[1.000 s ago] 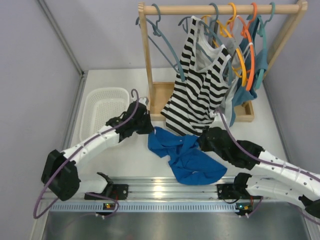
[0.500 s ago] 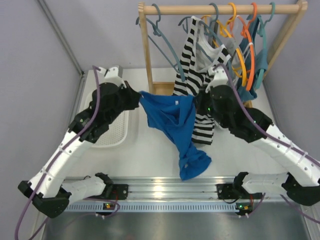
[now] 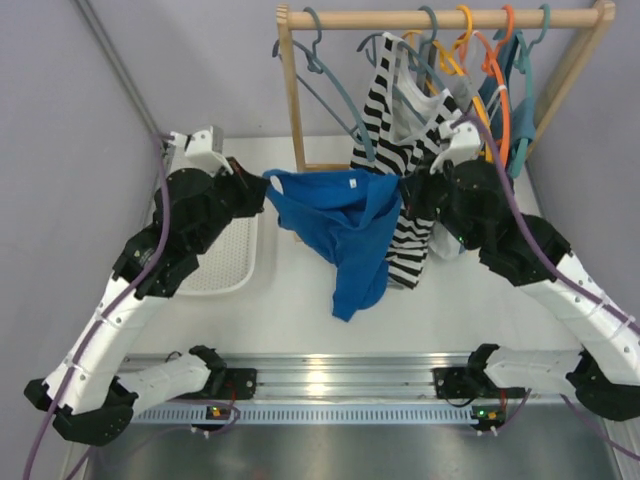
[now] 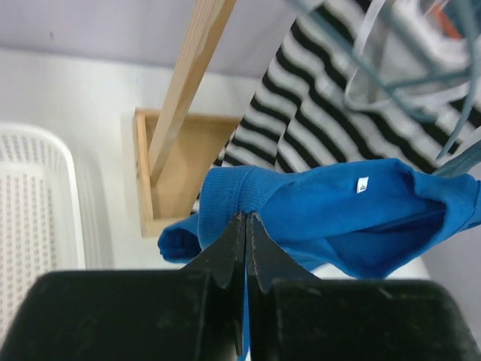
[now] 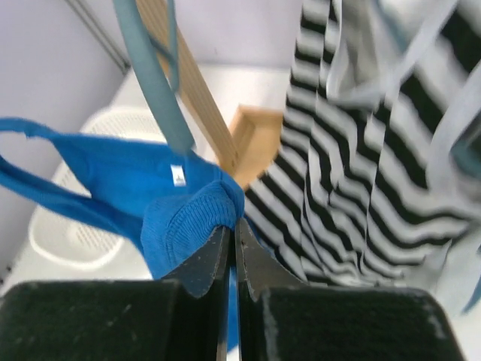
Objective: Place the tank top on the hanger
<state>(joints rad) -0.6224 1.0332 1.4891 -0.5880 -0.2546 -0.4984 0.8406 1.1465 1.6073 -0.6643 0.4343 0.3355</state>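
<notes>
- Both arms have risen over the last second. The tank top (image 3: 345,225) is off the tabletop (image 3: 290,310) and now stretched in the air between the two tools.
- White basket (image 3: 205,275) sits far left, partly under the left arm.
- Left tool (image 3: 264,190): jaws pinched closed on the top's left shoulder fabric.
- Hanger (image 3: 338,95), slate-blue, is hooked on the wooden rail (image 3: 440,18), above and behind the top.
- The top's lower end droops over the tabletop, in front of the rack.
- Right tool (image 3: 405,190): jaws closed on the right shoulder fabric, just beside the striped top (image 3: 395,130).
</notes>
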